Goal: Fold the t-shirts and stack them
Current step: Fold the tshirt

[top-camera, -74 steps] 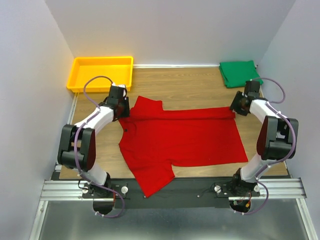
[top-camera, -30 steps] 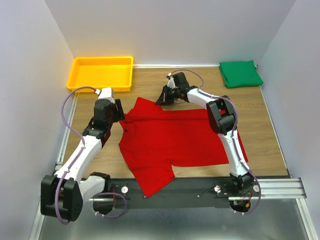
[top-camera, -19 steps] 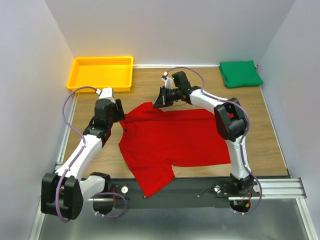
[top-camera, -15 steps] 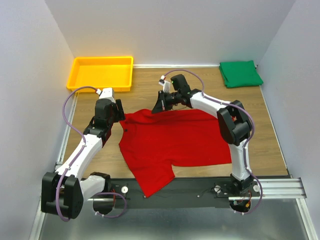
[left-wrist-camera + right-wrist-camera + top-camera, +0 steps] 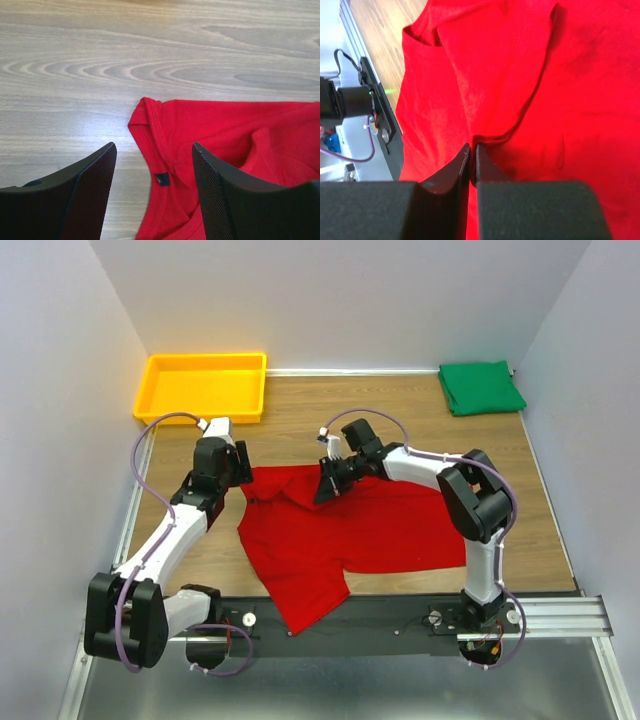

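The red t-shirt [image 5: 380, 525] lies spread on the wooden table, one sleeve hanging over the front rail. My right gripper [image 5: 326, 490] is shut on the far sleeve's cloth [image 5: 485, 135] and holds it folded over the shirt's middle. My left gripper [image 5: 236, 468] is open and empty, raised over the collar; its fingers [image 5: 85, 192] straddle the neck label [image 5: 161, 178]. The green t-shirt [image 5: 481, 386] lies folded at the far right corner.
A yellow plastic tray [image 5: 160, 375] stands at the far left corner. White walls close in the table on three sides. The metal rail [image 5: 400, 618] with both arm bases runs along the front edge.
My right gripper has pulled the far sleeve from the back of the table toward the front, over the shirt's body. My left arm has raised its gripper.
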{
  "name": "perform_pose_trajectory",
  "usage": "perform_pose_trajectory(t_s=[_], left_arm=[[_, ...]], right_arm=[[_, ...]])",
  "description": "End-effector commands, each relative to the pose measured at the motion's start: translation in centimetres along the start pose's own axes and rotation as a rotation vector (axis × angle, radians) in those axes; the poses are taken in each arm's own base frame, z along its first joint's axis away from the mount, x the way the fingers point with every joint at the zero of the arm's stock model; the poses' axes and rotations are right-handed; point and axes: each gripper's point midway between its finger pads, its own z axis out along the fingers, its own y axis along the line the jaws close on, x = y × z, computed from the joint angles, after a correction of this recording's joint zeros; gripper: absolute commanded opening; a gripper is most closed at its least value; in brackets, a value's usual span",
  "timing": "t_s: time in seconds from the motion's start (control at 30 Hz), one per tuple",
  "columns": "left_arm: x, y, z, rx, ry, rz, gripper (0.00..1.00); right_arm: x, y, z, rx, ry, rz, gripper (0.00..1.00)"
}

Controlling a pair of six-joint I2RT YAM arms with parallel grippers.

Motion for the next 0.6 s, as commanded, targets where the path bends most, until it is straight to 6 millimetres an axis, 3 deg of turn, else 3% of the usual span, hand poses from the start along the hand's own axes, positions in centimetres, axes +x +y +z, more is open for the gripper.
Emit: perform_pose_trajectory(t_s=[0.0, 0.2, 0.37, 0.5, 0.57], left_arm=[[-0.4, -1.0, 0.4, 0.048, 0.006, 0.014, 0.69], [0.1, -1.5, 0.7, 0.073, 0.034, 0.019, 0.69], [0.6, -2.2, 0.9, 0.113, 0.054, 0.023, 0.69], [0.8, -2.1, 1.0, 0.111, 0.060, 0.022, 0.69], [0.5, -2.0, 0.9, 0.105, 0.053, 0.021, 0.69]], right_arm=[[1.5, 0.9, -0.6, -0.042, 0.028, -0.063, 0.16], [4.1, 3.1, -0.1, -0.097, 0.113, -0.134, 0.39], [5.7, 2.9, 0.2, -0.024, 0.183, -0.162, 0.49], [4.3, 2.8, -0.8, 0.053, 0.134, -0.194, 0.53], [2.6, 3.3, -1.3, 0.084, 0.090, -0.220, 0.54]])
